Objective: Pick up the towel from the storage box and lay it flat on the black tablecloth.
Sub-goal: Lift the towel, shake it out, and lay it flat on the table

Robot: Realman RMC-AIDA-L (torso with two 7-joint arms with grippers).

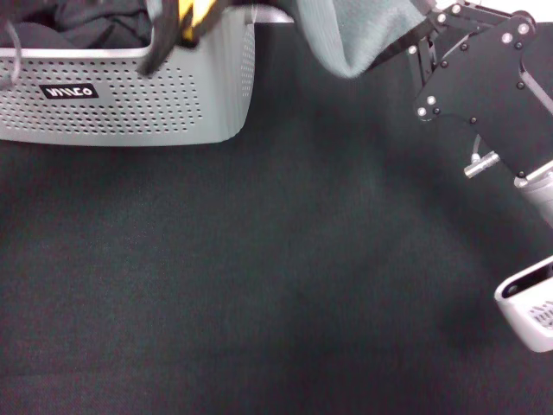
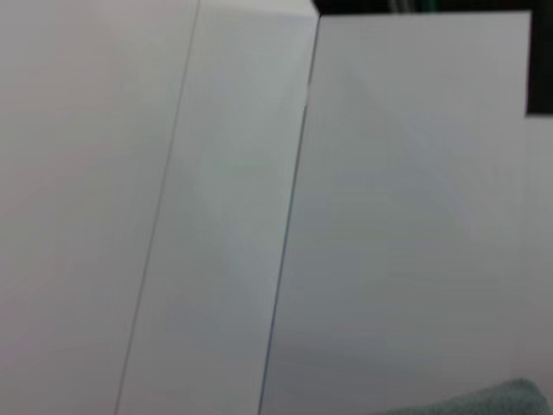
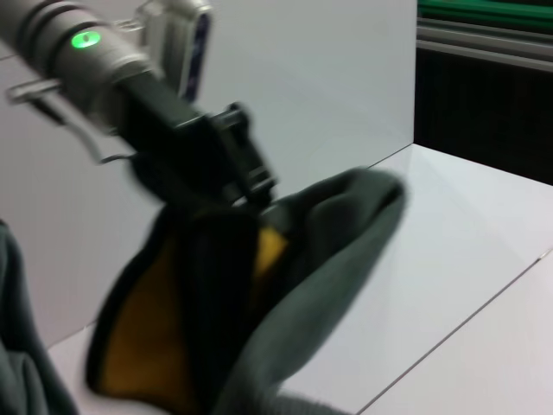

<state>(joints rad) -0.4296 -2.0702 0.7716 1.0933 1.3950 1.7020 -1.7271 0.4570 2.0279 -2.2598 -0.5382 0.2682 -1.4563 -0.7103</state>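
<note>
The towel [image 1: 363,35] hangs lifted along the top edge of the head view, stretched between the storage box [image 1: 130,95] at upper left and the right gripper [image 1: 423,39] at upper right. In the right wrist view the left gripper [image 3: 246,177] pinches the other corner, while whether the right one is clamped cannot be told. The black tablecloth [image 1: 259,285] lies bare below, so the towel's long axis runs side to side above it.

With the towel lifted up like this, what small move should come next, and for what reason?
Probably open the left gripper and leave the towel held by the right one. The towel hangs bunched between the left gripper, shut on one edge, and the right gripper, with a strip trailing at the box rim, so it is not yet spread.
</note>
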